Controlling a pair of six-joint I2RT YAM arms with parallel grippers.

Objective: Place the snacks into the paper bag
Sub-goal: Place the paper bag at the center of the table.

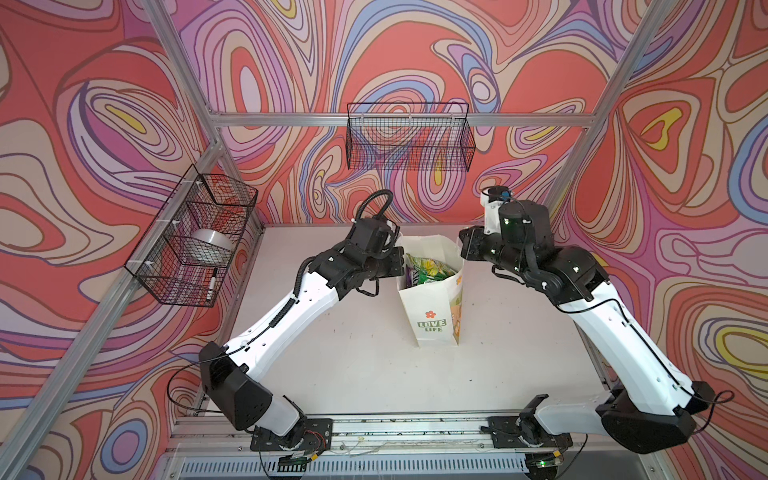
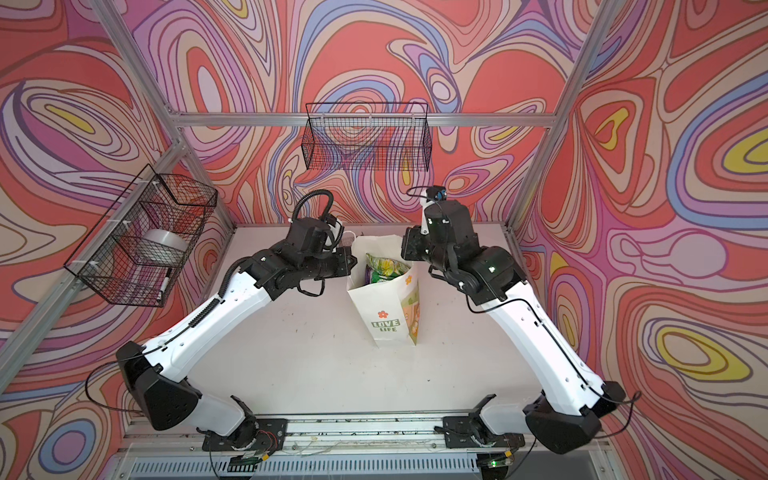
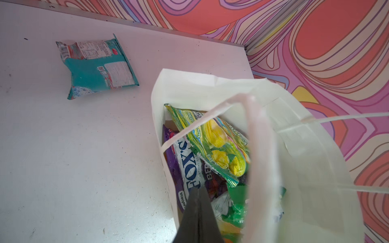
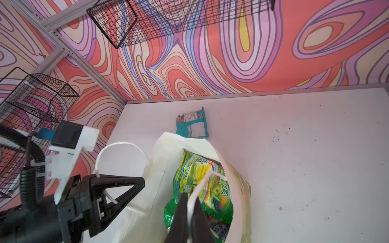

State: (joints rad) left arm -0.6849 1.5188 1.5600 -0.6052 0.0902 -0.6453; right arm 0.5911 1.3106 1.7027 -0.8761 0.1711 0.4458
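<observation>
The white paper bag (image 1: 428, 307) (image 2: 382, 309) stands upright mid-table, its mouth open. Inside lie several snacks: a yellow-green packet (image 3: 219, 143) (image 4: 202, 178) on top, a purple FOX'S one (image 3: 189, 166) and green ones beneath. One teal snack (image 3: 99, 69) (image 4: 192, 126) lies flat on the table behind the bag; both top views hide it. My right gripper (image 4: 190, 195) (image 1: 463, 243) is shut on a white handle cord over the bag's right rim. My left gripper (image 3: 197, 189) (image 4: 143, 181) is shut at the left rim. The other handle cord (image 4: 117, 144) passes its fingers; a pinch does not show.
A black wire basket (image 1: 409, 137) hangs on the back wall. Another wire basket (image 1: 195, 241) on the left wall holds a tape roll (image 1: 212, 245) and a marker (image 1: 212, 284). Aluminium frame posts stand at the table's back corners.
</observation>
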